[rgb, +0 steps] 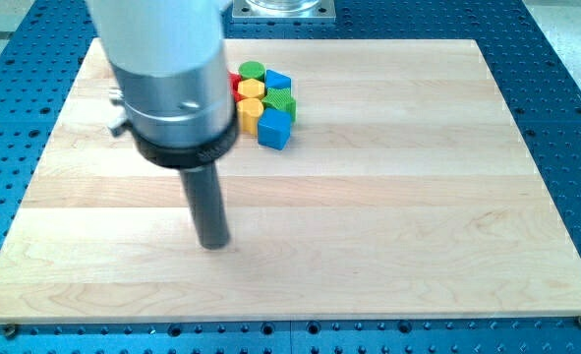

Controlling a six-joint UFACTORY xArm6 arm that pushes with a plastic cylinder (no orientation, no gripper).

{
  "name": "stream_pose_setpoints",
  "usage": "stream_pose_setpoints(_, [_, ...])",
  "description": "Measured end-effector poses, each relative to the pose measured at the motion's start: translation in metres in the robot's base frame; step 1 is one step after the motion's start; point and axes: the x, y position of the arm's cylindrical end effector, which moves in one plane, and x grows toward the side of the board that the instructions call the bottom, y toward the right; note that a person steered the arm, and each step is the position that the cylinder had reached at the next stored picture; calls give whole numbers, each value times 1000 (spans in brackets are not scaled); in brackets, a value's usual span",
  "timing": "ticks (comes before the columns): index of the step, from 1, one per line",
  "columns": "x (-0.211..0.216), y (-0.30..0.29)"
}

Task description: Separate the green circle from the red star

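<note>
The green circle (252, 70) sits at the top of a tight cluster of blocks near the board's top middle. The red star (237, 83) lies just left of it, touching it, partly hidden behind my arm's grey body. My tip (213, 244) rests on the board well below and a little left of the cluster, apart from every block.
The cluster also holds a yellow block (250, 89), a second yellow block (250, 108), a blue block (277, 81), a green block (282, 101) and a blue cube (274, 129). The wooden board (418, 197) lies on a blue perforated table. A metal mount stands at the view's top.
</note>
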Motion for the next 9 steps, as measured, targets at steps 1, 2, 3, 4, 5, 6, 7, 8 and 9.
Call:
stream_pose_setpoints(1, [-17, 78])
stream_pose_setpoints(2, [-53, 125])
stream_pose_setpoints(3, [-99, 156])
stream_pose_setpoints(4, [-168, 198])
stream_pose_setpoints(5, [-242, 183])
stream_pose_setpoints(6, [-271, 157])
stream_pose_setpoints(7, [-280, 137])
stream_pose_setpoints(8, [-270, 126])
stream_pose_setpoints(9, [-271, 126])
